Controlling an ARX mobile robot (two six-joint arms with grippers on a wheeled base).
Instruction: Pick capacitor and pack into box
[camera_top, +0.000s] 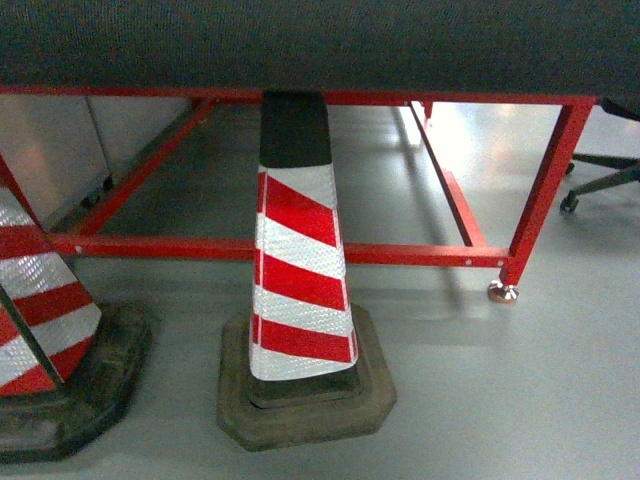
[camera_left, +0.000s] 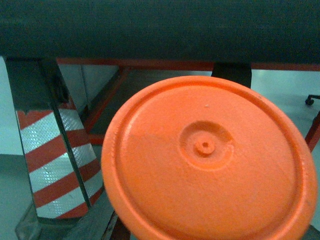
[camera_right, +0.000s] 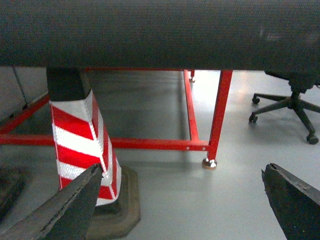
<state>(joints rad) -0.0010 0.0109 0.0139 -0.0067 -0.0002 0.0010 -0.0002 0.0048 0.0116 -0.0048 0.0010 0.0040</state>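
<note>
We are holding our right gripper (camera_right: 180, 200) released, its dark fingers (camera_right: 65, 205) spread low over grey floor (camera_top: 520, 400). We are holding an orange disc (camera_left: 210, 160) in our left gripper: it is filling its view. Capacitor and box are showing nowhere. Two striped cones (camera_top: 300, 270) are standing under a red-framed table (camera_top: 400, 254); one office chair (camera_right: 292, 102) is standing beyond.

Bench frame (camera_top: 300, 250): glossy red painted metal. Cone (camera_top: 298, 270): reflective striped sheeting, matt rubber base. Orange disc (camera_left: 210, 160): matt, finely grained plastic. Floor (camera_top: 500, 400): smooth, semi-glossy grey.
</note>
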